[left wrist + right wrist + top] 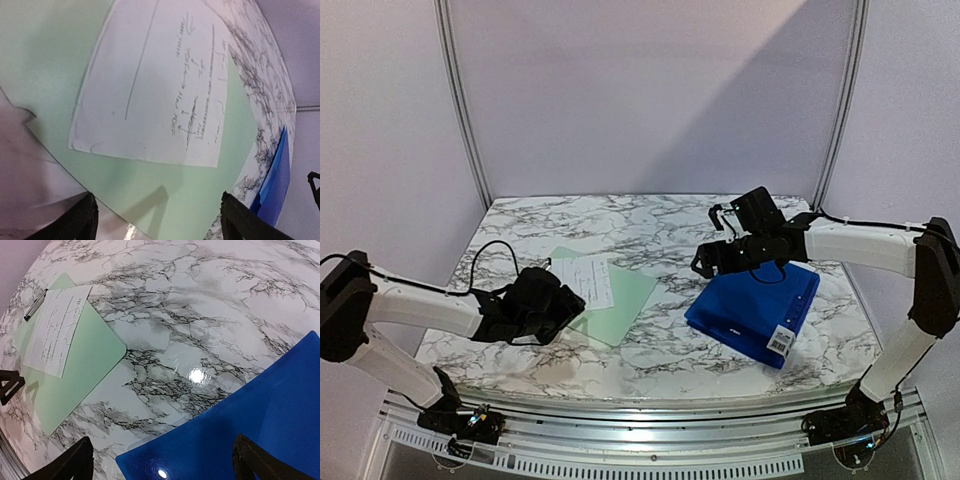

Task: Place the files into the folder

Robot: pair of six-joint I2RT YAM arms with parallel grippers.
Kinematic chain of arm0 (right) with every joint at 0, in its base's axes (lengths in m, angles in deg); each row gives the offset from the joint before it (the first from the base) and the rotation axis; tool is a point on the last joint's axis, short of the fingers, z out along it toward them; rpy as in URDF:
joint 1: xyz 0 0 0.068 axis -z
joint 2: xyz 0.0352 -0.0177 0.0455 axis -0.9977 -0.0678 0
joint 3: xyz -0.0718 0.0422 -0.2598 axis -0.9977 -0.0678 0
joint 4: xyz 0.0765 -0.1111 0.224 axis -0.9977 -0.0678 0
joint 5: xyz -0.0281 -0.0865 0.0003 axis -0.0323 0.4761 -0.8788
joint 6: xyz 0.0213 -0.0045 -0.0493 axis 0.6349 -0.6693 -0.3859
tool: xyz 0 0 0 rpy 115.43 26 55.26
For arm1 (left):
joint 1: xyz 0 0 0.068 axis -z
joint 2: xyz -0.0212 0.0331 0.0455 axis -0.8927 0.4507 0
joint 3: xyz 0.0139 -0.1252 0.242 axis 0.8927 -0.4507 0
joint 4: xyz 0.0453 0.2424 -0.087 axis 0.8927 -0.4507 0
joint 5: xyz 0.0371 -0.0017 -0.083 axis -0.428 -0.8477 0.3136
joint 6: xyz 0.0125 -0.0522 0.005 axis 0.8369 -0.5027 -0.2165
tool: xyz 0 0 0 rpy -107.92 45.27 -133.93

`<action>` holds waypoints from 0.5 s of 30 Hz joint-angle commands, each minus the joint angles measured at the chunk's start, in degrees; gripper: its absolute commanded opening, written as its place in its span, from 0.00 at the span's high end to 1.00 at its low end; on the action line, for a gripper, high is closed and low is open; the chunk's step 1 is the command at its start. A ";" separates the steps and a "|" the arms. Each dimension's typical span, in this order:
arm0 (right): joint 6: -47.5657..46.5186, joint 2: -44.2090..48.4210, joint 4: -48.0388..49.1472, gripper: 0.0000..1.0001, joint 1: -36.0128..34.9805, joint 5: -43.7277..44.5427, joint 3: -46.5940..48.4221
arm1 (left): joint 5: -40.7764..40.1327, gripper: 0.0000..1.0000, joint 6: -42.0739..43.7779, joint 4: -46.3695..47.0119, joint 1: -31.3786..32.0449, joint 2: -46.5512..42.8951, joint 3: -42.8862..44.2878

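Observation:
The files lie left of centre: a large pale green sheet [625, 300] with rounded corners, and on it a smaller white slip [586, 280] with handwritten lines. My left gripper [576, 308] hovers open over the green sheet's [200, 190] near edge, with the slip [150, 85] just ahead and nothing between its fingers. The glossy blue folder [750, 305] lies shut at the right, a white barcode sticker [781, 340] on its near corner. My right gripper [704, 264] stands open above the folder's [260, 420] left corner, holding nothing.
The marble table [650, 225] carries everything; its front edge meets a metal rail [650, 430]. A metal clip [35, 304] sits at the green sheet's far end. Bare marble [200, 325] separates sheet and folder. Pale walls enclose the back and sides.

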 commanded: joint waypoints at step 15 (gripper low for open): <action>11.20 -6.76 17.38 0.08 0.57 -25.00 -0.76 | -9.37 0.16 20.51 -15.68 7.46 1.81 14.07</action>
